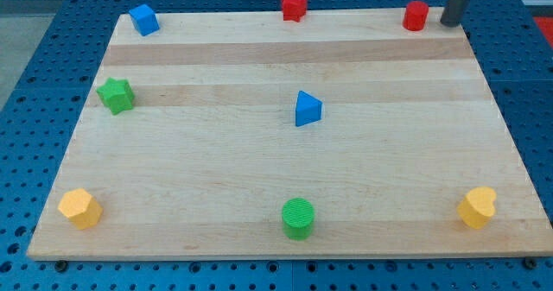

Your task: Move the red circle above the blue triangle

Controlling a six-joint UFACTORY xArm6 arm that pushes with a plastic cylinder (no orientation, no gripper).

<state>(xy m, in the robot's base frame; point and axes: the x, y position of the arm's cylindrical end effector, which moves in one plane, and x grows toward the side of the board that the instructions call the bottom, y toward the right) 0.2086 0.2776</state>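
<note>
The red circle (416, 15) stands at the top right edge of the wooden board (216, 153). The blue triangle (307, 109) sits near the board's middle, well below and to the left of the red circle. My tip (450, 22) is at the top right corner, just to the right of the red circle with a small gap between them. The rod rises out of the view's top.
A red star (294, 5) sits at the top middle edge. A blue cube (143, 20) is at the top left. A green star (115, 95) is at the left. A yellow hexagon (79, 208), a green circle (299, 218) and a yellow heart (478, 207) line the bottom.
</note>
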